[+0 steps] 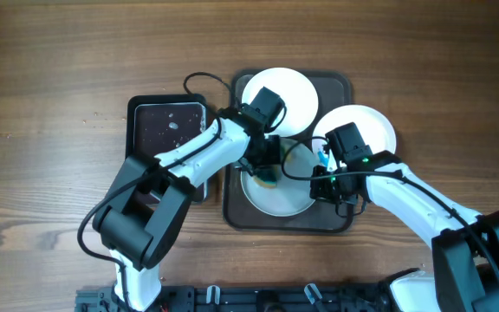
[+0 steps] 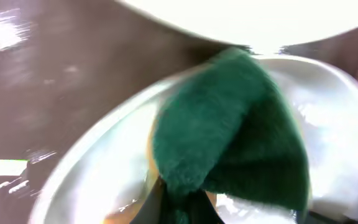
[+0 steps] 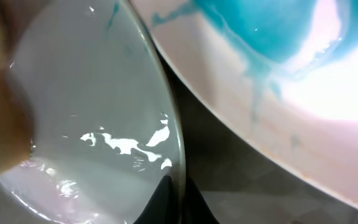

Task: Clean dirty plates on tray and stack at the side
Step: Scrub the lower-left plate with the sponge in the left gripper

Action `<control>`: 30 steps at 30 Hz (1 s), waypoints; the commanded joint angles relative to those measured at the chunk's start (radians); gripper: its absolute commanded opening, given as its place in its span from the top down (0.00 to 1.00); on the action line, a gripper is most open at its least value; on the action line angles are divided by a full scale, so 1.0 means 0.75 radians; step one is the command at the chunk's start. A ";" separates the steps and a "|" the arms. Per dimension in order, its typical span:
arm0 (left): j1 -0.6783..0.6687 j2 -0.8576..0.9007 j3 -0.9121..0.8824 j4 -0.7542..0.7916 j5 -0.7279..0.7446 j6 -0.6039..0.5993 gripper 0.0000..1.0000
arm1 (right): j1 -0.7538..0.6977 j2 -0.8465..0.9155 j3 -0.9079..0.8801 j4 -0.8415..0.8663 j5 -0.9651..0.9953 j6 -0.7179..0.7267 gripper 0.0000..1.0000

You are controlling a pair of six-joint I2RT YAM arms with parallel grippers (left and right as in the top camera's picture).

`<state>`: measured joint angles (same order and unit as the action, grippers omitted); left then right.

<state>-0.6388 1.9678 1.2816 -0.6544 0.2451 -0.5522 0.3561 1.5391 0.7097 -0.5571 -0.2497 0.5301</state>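
Note:
A dark tray (image 1: pixel 336 227) holds three white plates. The front plate (image 1: pixel 275 195) lies in the middle; my left gripper (image 1: pixel 267 165) is shut on a green sponge (image 2: pixel 229 130) pressed onto it (image 2: pixel 92 155). My right gripper (image 1: pixel 327 186) is shut on that plate's right rim (image 3: pixel 169 143). A second plate (image 1: pixel 297 91) sits at the tray's back. A third plate (image 1: pixel 375 130) at the right has a blue stain (image 3: pixel 272 25).
A black square tray (image 1: pixel 170 126) with wet specks lies left of the main tray, partly under my left arm. Bare wooden table (image 1: pixel 50 156) spreads to the left and the far right.

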 commanded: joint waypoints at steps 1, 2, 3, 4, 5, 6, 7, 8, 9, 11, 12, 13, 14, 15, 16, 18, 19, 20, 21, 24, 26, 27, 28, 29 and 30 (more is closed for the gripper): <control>-0.070 0.035 -0.007 0.097 0.262 0.141 0.96 | 0.015 0.017 0.000 -0.001 0.014 -0.041 0.96; -0.077 0.035 -0.007 0.105 0.266 0.149 0.96 | 0.015 0.017 0.000 -0.002 0.014 -0.040 0.96; -0.087 0.035 -0.007 0.119 0.280 0.169 0.96 | 0.015 0.017 0.000 -0.002 0.014 -0.041 0.96; -0.098 0.035 -0.007 0.132 0.294 0.185 0.96 | 0.015 0.017 0.000 -0.002 0.014 -0.041 0.96; -0.106 0.035 -0.007 0.141 0.302 0.197 0.96 | 0.015 0.017 0.000 -0.002 0.014 -0.041 0.96; -0.114 0.035 -0.007 0.148 0.307 0.210 0.96 | 0.015 0.017 0.000 -0.002 0.014 -0.040 0.96; -0.122 0.036 -0.007 0.153 0.307 0.210 0.96 | 0.015 0.017 0.000 -0.002 0.014 -0.041 0.96; -0.128 0.038 -0.007 0.158 0.308 0.210 0.96 | 0.015 0.017 0.000 -0.002 0.014 -0.041 0.96; -0.133 0.043 -0.007 0.163 0.315 0.210 0.96 | 0.015 0.017 0.000 -0.002 0.014 -0.041 0.96; -0.139 0.053 -0.007 0.166 0.343 0.222 0.96 | 0.015 0.017 0.000 -0.002 0.014 -0.042 0.96; -0.140 0.061 -0.007 0.163 0.378 0.244 0.96 | 0.015 0.017 0.000 -0.003 0.014 -0.042 0.96; -0.140 0.067 -0.007 0.159 0.390 0.245 0.96 | 0.015 0.017 0.000 -0.005 0.014 -0.041 0.96; -0.140 0.077 -0.007 0.154 0.431 0.258 0.96 | 0.015 0.017 0.000 -0.007 0.014 -0.042 0.96; -0.139 0.078 -0.007 0.148 0.475 0.290 0.96 | 0.015 0.017 0.000 -0.008 0.014 -0.042 0.96; -0.139 0.079 -0.007 0.139 0.489 0.304 0.96 | 0.015 0.017 0.000 -0.007 0.014 -0.042 0.96; -0.139 0.079 -0.007 0.101 0.507 0.318 0.96 | 0.015 0.017 0.000 -0.007 0.014 -0.042 0.96; -0.139 0.079 -0.007 0.075 0.512 0.345 0.96 | 0.015 0.017 0.000 -0.007 0.014 -0.042 0.96; -0.139 0.079 -0.007 0.042 0.511 0.375 0.96 | 0.015 0.017 0.000 -0.007 0.014 -0.042 0.96; -0.139 0.079 -0.007 0.010 0.510 0.406 0.96 | 0.015 0.017 0.000 -0.007 0.014 -0.041 0.96; -0.136 0.079 -0.007 -0.047 0.492 0.458 0.96 | 0.015 0.017 0.000 -0.006 0.014 -0.042 0.96; -0.133 0.079 -0.007 -0.034 0.444 0.458 0.96 | 0.015 0.017 0.000 -0.006 0.014 -0.042 0.96; -0.130 0.079 -0.007 -0.016 0.410 0.458 0.96 | 0.015 0.017 0.000 -0.007 0.014 -0.042 0.96; -0.126 0.079 -0.007 0.004 0.363 0.448 0.96 | 0.015 0.017 0.000 -0.007 0.014 -0.042 0.96; -0.121 0.079 -0.007 0.022 0.307 0.431 0.96 | 0.015 0.017 0.000 -0.007 0.014 -0.042 0.96; -0.116 0.079 -0.007 0.034 0.262 0.408 0.96 | 0.015 0.017 0.000 -0.008 0.014 -0.042 0.96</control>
<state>-0.7376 2.0125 1.2800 -0.6613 0.5556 -0.2481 0.3592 1.5391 0.7097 -0.5610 -0.2535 0.5140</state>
